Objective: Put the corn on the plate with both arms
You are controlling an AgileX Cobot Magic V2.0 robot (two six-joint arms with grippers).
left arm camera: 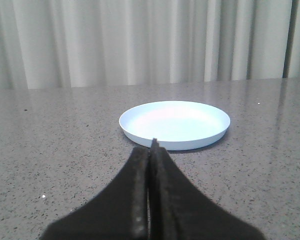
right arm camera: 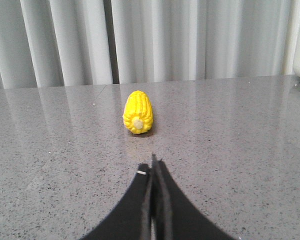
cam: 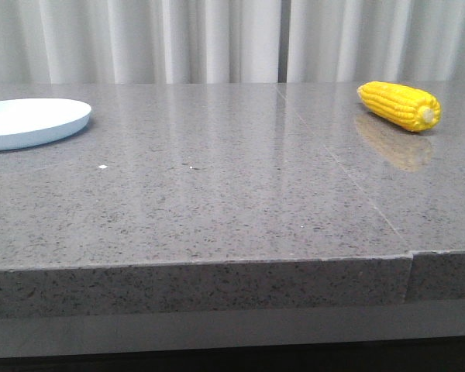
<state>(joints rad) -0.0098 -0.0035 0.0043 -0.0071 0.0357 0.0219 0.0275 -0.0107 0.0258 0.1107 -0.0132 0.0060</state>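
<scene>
- The corn point(cam: 400, 105) lies on the bench point(cam: 217, 194) at about 2 o'clock, far right; the plate point(cam: 31, 122) sits far left.
- In the right wrist view the corn point(right arm camera: 138, 112) lies dead ahead of the right jaws point(right arm camera: 153, 172), stub end toward them, long axis seemingly in line.
- Both the right and the left jaws point(left arm camera: 151, 152) are clenched, empty.

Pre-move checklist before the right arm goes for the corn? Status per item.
1. Corn lies free on the table, nothing touching it: ok.
2. Right gripper lined up with the corn's stub end: ok.
3. Right gripper open for a grasp: not ok, fingers are closed together.
4. Plate empty: ok.
5. Left gripper facing the plate, closed: ok.
6. Path between corn and plate free of obstacles: ok.
</scene>
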